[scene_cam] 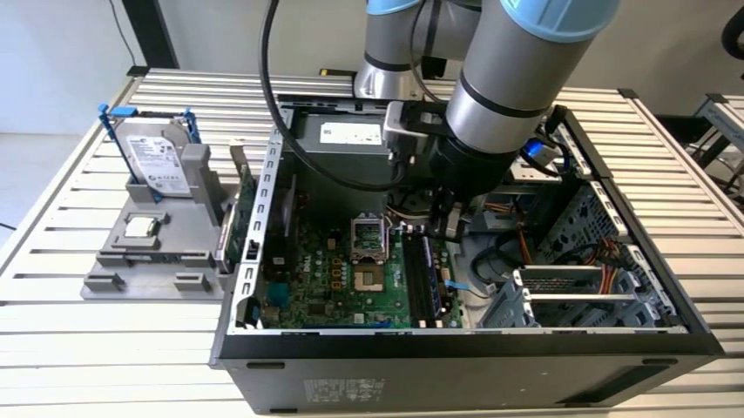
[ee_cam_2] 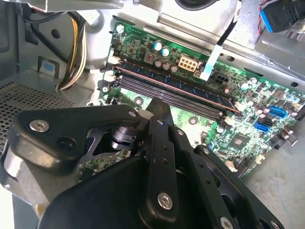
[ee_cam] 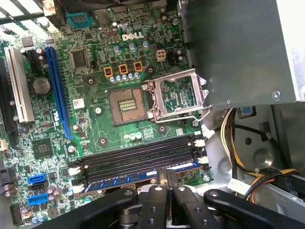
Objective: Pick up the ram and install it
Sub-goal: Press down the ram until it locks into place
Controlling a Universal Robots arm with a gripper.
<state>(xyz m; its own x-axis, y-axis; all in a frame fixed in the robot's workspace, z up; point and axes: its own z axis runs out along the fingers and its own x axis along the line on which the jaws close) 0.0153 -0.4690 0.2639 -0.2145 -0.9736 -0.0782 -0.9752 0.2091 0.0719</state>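
The ram [ee_cam: 128,181] is a slim dark stick with blue labels. It stands in the motherboard slot closest to the case's drive bays, beside the other black slots [ee_cam: 138,160]. My gripper [ee_cam: 167,172] is shut, its two black fingers pressed together with nothing between them. The fingertips hover above the ram near the middle of its length. From the other side the ram [ee_cam_2: 190,90] runs behind the gripper [ee_cam_2: 159,106]. In the exterior view the gripper [scene_cam: 449,231] reaches down into the open computer case [scene_cam: 465,348] over the ram [scene_cam: 440,279].
The CPU socket [ee_cam: 176,98] lies open beside the slots. The power supply [ee_cam: 238,47] and yellow-black cables [ee_cam: 238,157] crowd one end. Outside the case, a grey stand [scene_cam: 139,261] holds a hard drive [scene_cam: 157,157], a silver CPU chip [scene_cam: 139,228] and a green expansion card [scene_cam: 244,218].
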